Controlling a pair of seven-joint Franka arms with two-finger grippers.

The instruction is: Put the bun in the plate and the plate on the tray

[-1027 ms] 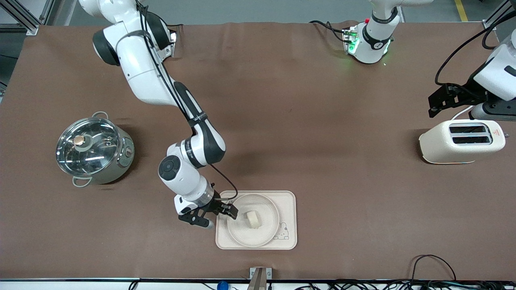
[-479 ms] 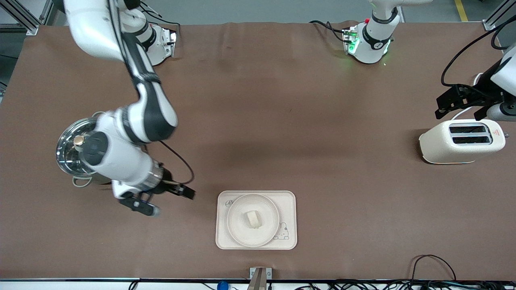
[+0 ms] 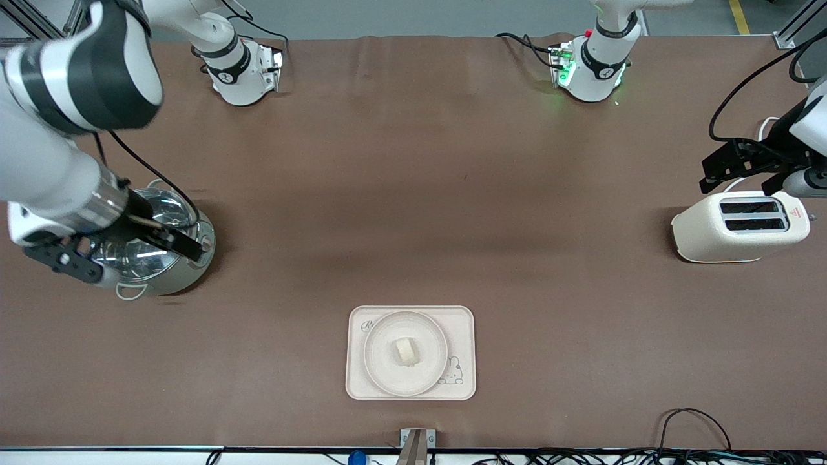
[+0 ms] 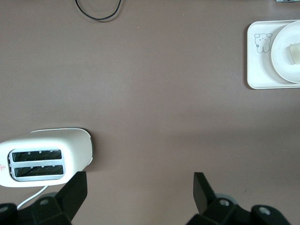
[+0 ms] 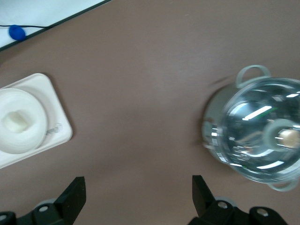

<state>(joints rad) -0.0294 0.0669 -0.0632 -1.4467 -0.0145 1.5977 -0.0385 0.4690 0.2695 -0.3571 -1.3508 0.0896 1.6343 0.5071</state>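
The cream-white bun [image 3: 405, 352] lies in the middle of the round plate [image 3: 381, 373]. The plate sits on the rectangular tray [image 3: 462, 326] with the bunny drawing, near the table's front edge. My right gripper [image 3: 126, 255] is open and empty, up over the steel pot. My left gripper [image 3: 743, 175] is open and empty, over the toaster, and that arm waits. The left wrist view shows the tray [image 4: 257, 65], plate [image 4: 280, 58] and bun [image 4: 294, 50] far off. The right wrist view shows the bun [image 5: 16, 121] in the plate [image 5: 26, 143] on the tray [image 5: 55, 115].
A steel pot with a glass lid [image 3: 155, 248] stands at the right arm's end of the table and also shows in the right wrist view [image 5: 255, 136]. A cream toaster [image 3: 740, 226] stands at the left arm's end and shows in the left wrist view [image 4: 44, 157].
My right gripper has left the plate's rim and swung away and up, from the tray to over the pot. Plate, bun and tray stay put. The left gripper shifted slightly.
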